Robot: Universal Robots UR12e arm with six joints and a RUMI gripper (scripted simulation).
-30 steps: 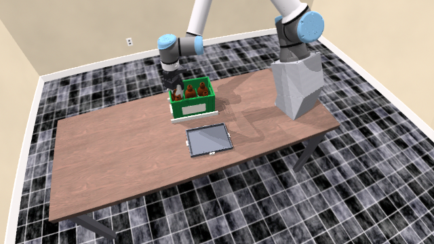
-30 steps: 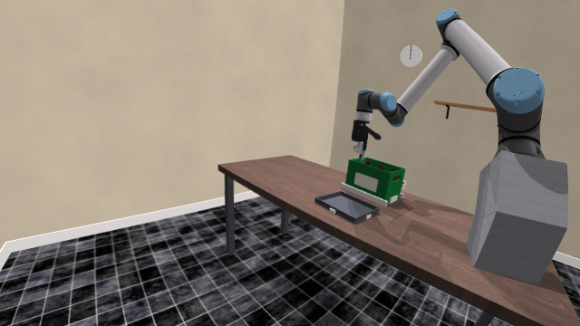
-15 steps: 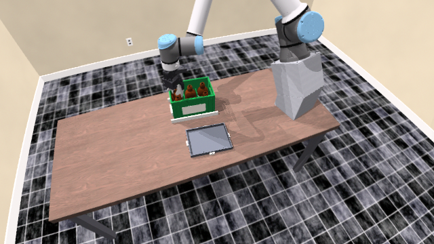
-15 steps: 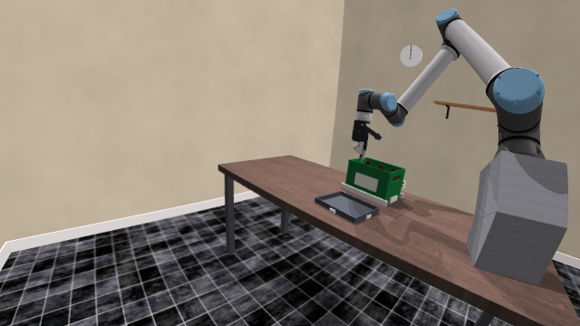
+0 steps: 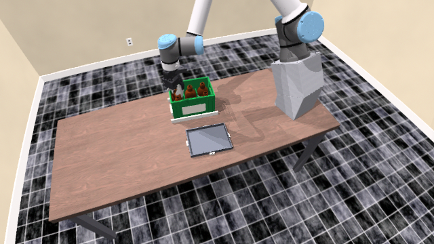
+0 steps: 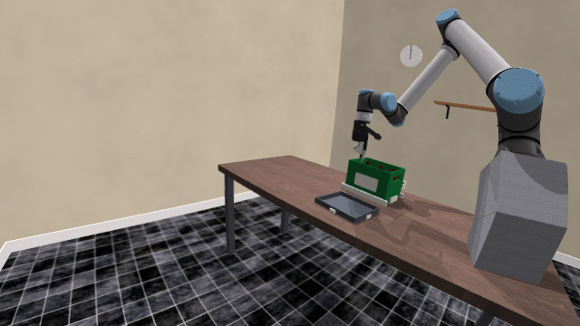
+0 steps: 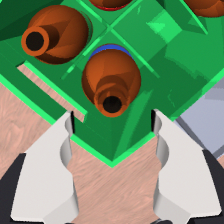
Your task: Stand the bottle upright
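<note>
Your top view looks steeply down across the table (image 5: 119,146) (image 6: 290,181) from well back — your exterior view, also distant, looks from lower down, past the arm's pedestal (image 5: 298,88) (image 6: 521,244). Your wrist view faces down close over the crate (image 5: 194,102) (image 6: 376,181) (image 7: 112,162), which all three share.

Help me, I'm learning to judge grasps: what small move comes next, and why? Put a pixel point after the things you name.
Probably ease the fingers (image 5: 179,90) (image 6: 359,148) toward the corner bottle (image 5: 178,98) (image 7: 111,80), clear of the crate (image 5: 211,105) (image 6: 393,186) (image 7: 95,152) walls: they stand apart, and its neck lies just beyond their tips.
</note>
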